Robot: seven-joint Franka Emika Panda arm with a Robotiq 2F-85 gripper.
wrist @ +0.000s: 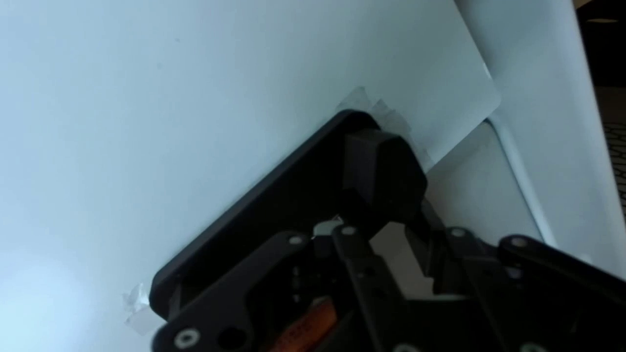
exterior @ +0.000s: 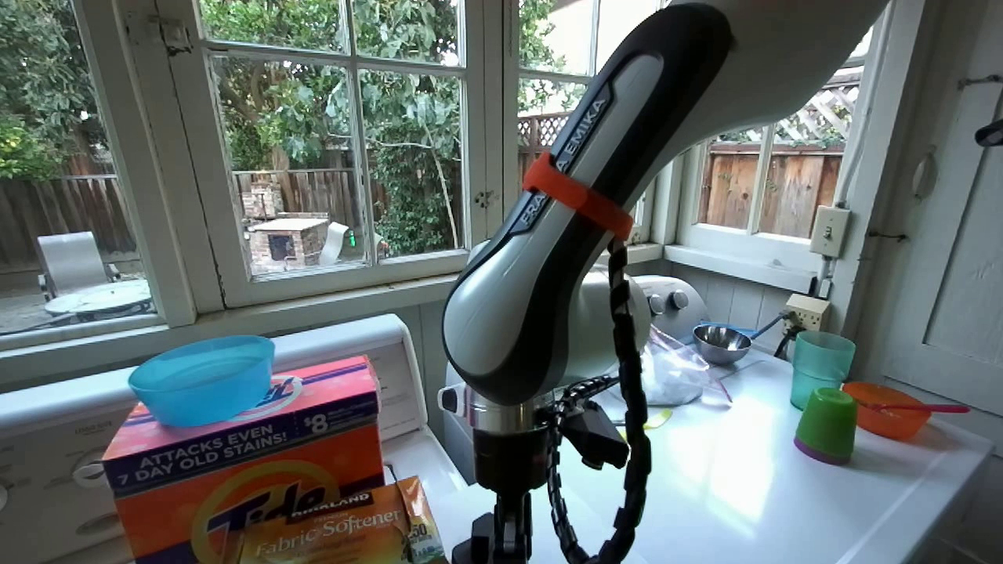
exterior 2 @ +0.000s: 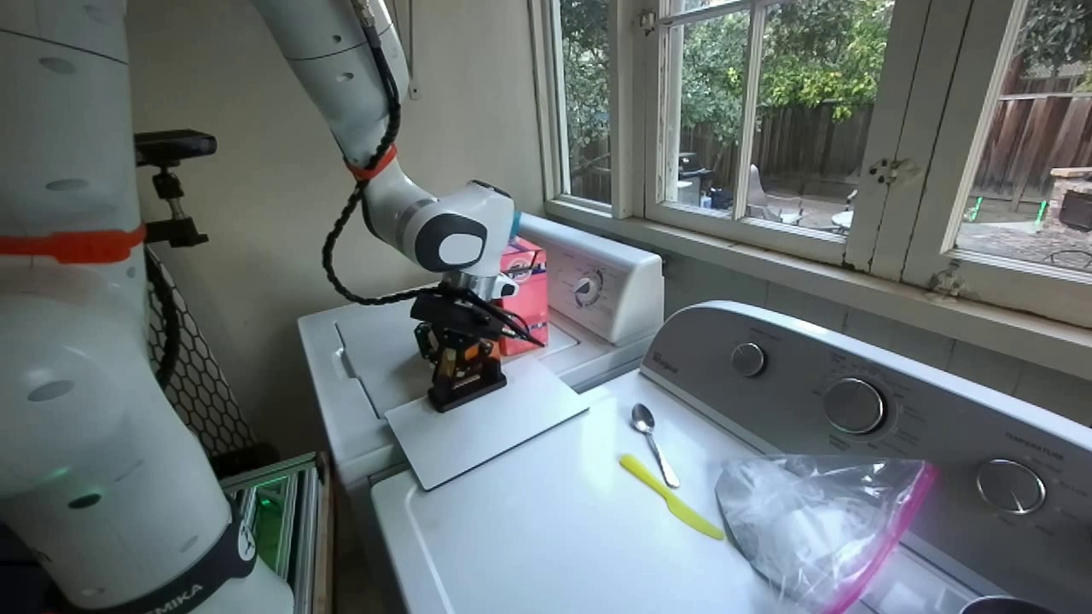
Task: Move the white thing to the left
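Note:
The white thing is a flat white board (exterior 2: 512, 426) in an exterior view, lying across two white appliances. It fills much of the wrist view (wrist: 146, 146). A long black handle piece (exterior 2: 467, 394) sits on the board, with clear tape at its ends in the wrist view (wrist: 293, 190). My gripper (exterior 2: 465, 367) points down at this black piece, and its tips are at it. In the wrist view my gripper (wrist: 391, 210) shows a gap between its finger links. Its tips merge with the black piece, so I cannot tell whether they clamp it.
An orange Tide box (exterior: 258, 454) with a blue bowl (exterior: 205, 380) and a fabric softener box (exterior: 337, 525) stand beside the arm. A spoon (exterior 2: 653, 439), a yellow knife (exterior 2: 670, 496) and a plastic bag (exterior 2: 810, 520) lie right of the board. Cups and bowls stand farther off.

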